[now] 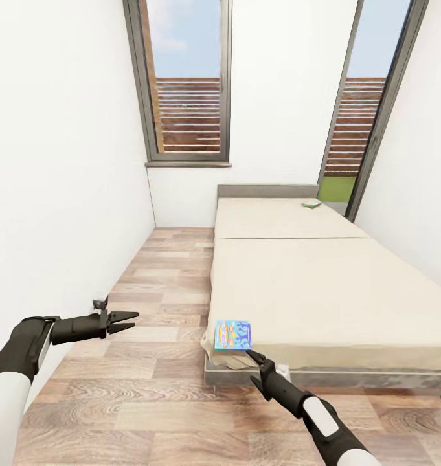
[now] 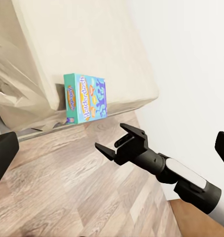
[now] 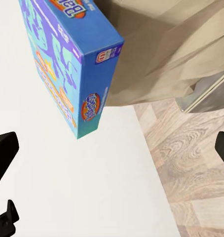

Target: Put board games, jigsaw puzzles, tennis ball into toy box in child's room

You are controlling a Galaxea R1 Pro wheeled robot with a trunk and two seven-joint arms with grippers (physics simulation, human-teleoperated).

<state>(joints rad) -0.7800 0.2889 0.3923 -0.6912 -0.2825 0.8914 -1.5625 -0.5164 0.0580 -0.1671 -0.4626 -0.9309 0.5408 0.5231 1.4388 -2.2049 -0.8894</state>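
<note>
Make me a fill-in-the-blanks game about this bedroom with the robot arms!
1. The blue game sits on the near corner of the ____.
2. The floor is made of ____ planks.
3. The green game lies near the bed's ____.
4. The fingers of the right gripper reach toward the ____ game.

Missing words: bed; wood; headboard; blue

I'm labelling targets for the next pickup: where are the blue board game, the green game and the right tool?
blue board game (image 1: 234, 335), head view, its printed top face.
green game (image 1: 311, 204), head view, its middle.
right tool (image 1: 253, 356), head view, between its fingertips.
</note>
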